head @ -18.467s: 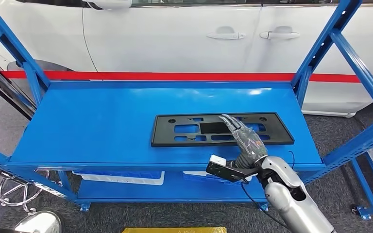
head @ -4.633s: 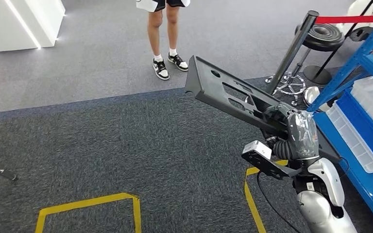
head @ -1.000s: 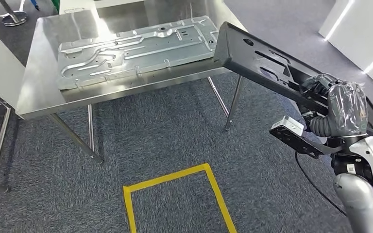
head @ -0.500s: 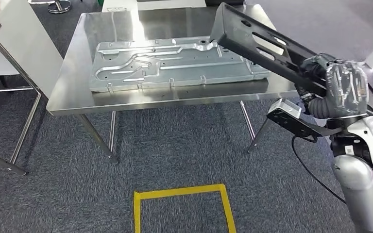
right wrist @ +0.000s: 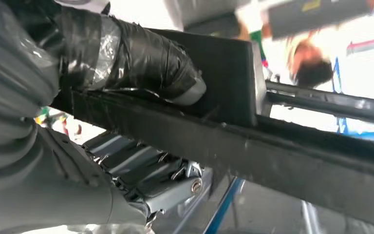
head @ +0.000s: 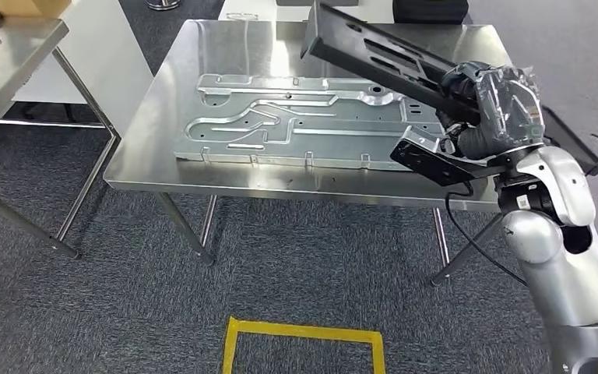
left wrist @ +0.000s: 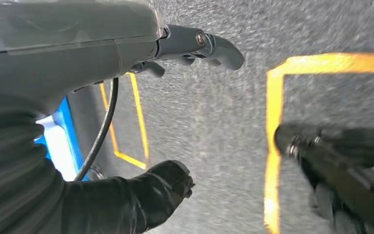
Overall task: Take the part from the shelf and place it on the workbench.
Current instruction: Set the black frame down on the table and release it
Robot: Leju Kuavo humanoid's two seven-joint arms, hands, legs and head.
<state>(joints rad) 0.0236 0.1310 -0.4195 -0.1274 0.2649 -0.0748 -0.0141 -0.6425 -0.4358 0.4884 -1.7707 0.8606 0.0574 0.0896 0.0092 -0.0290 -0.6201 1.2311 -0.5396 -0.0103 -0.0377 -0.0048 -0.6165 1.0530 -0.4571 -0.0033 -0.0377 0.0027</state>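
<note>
The part is a long black plastic panel with slots. My right hand, wrapped in clear film, grips it near its middle and holds it tilted in the air above the right side of the steel workbench. In the right wrist view the thumb presses on the panel's flat face and the fingers are under its edge. My left hand hangs above the grey carpet, fingers apart from the thumb, with nothing in it.
A silver stamped metal sheet covers much of the workbench top. A second steel table with a cardboard box stands at the far left. Yellow tape marks the carpet in front of the bench.
The camera has turned, so the workbench now lies squarer and more central. My right hand still grips the black panel, which now reaches over the bench's right side.
</note>
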